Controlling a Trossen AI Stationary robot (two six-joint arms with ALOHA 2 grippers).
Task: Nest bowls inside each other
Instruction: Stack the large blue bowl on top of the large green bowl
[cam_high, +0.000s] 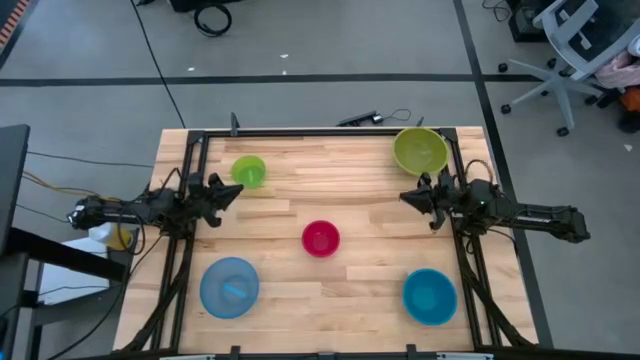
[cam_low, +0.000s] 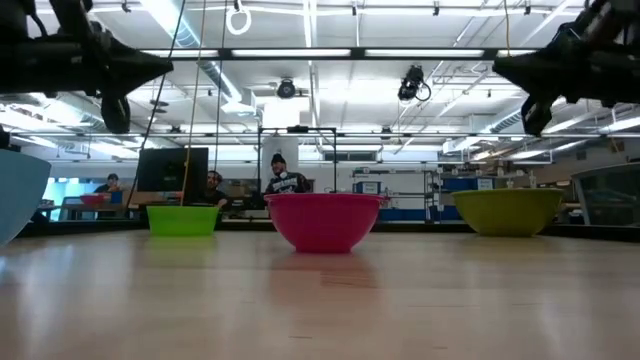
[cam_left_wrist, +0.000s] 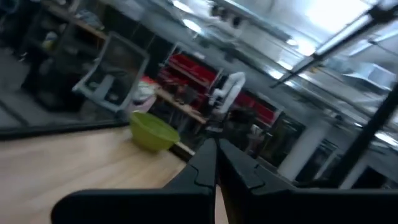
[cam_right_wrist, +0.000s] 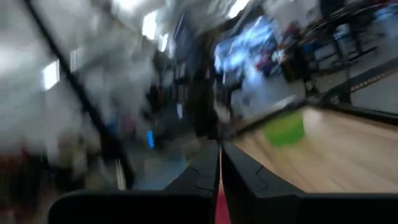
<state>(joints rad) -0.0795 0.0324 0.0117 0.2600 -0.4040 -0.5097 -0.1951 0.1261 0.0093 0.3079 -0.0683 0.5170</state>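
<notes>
Five bowls stand upright and apart on the wooden table (cam_high: 360, 300). The small lime-green bowl (cam_high: 248, 171) is at the far left and the large olive-green one (cam_high: 420, 150) at the far right. The magenta bowl (cam_high: 321, 239) is in the middle, the light blue one (cam_high: 229, 287) near left, the teal-blue one (cam_high: 430, 296) near right. My left gripper (cam_high: 238, 190) hangs shut above the table by the lime-green bowl. My right gripper (cam_high: 405, 197) hangs shut just near of the olive-green bowl. Both point inward, roughly level, and hold nothing.
A black frame (cam_high: 320, 132) runs along the table's far edge and down both sides. Bare wood lies between the bowls. In the low view both arms hang well above the bowls' rims (cam_low: 323, 198). People sit in the room behind the table.
</notes>
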